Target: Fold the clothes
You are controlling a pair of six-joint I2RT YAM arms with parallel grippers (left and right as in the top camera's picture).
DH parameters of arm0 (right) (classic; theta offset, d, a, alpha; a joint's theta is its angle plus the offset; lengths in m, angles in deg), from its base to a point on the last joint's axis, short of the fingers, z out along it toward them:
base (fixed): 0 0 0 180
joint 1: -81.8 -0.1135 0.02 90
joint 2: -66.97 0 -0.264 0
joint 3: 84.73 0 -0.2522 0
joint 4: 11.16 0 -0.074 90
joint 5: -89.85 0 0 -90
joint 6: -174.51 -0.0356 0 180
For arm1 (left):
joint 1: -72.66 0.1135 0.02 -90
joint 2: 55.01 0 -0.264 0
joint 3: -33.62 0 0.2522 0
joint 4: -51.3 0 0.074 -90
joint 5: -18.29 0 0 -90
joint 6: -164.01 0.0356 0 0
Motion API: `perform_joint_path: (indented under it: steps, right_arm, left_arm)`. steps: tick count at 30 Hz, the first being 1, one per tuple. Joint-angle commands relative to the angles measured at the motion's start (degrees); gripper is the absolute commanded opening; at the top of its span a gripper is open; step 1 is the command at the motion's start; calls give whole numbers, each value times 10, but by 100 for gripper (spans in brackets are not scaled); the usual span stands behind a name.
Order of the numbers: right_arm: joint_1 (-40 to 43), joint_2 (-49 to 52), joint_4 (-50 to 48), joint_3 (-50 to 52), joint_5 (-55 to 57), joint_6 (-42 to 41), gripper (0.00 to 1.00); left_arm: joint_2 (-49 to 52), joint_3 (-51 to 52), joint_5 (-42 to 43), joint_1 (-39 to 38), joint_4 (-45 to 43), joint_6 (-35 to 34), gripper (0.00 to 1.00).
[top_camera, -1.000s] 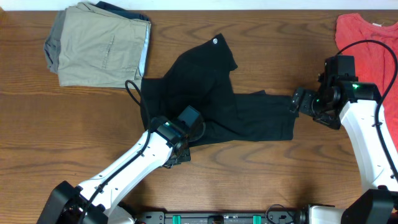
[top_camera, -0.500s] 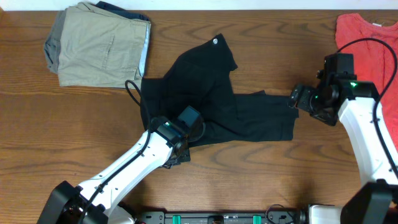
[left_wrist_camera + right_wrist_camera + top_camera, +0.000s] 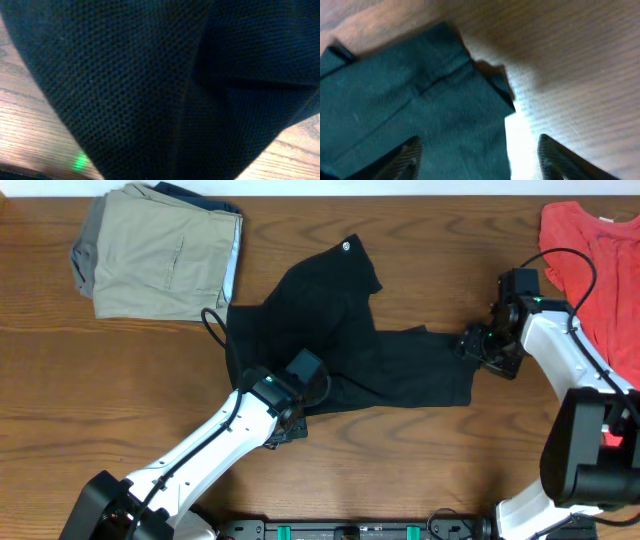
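Note:
The clothes (image 3: 340, 330), a black trouser-like garment with a small white logo (image 3: 346, 247), lie crumpled mid-table with one leg stretched out to the right. My left gripper (image 3: 287, 423) sits at the garment's lower left edge. Black mesh fabric (image 3: 160, 90) fills the left wrist view and hides the fingers; the gripper is shut on the cloth. My right gripper (image 3: 472, 345) is at the leg's right end. In the right wrist view its fingertips (image 3: 407, 157) stand apart on either side of the hem edge (image 3: 490, 95), open around the fabric (image 3: 420, 105).
A folded khaki garment (image 3: 160, 255) lies at the back left on the wooden table (image 3: 100, 400). A coral-red top (image 3: 600, 260) lies at the back right, behind my right arm. A black cable loop (image 3: 212, 325) lies beside the clothes' left edge.
My right gripper has moved left and down onto the leg end, its wrist has turned, and its jaws have narrowed. The left arm has stayed in place.

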Motion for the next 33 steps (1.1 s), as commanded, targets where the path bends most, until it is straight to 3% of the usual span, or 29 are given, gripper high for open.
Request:
perform_joint_path:
  steps: [1, 3, 9, 23, 26, 33]
  right_arm:
    - [5, 21, -7, 0, -5, 1, 61]
    - [5, 35, -12, 0, -18, 1, 55]
    - [5, 56, -33, 0, -27, 1, 52]
    - [5, 59, -58, -1, -30, 14, 14]
    - [5, 59, -55, -3, -30, 14, 1]
    - [7, 58, -17, -64, -30, 14, 1]
  left_arm:
    - [-3, -1, -16, 0, 0, -1, 7]
    - [-3, -1, -16, 0, -4, -1, 6]
    - [-3, 2, -16, 0, -14, -1, 7]
    - [-3, 2, -16, 0, -17, -1, 7]
    - [-3, 2, -16, 0, -17, -1, 7]
    - [-3, 2, -16, 0, -17, -1, 7]
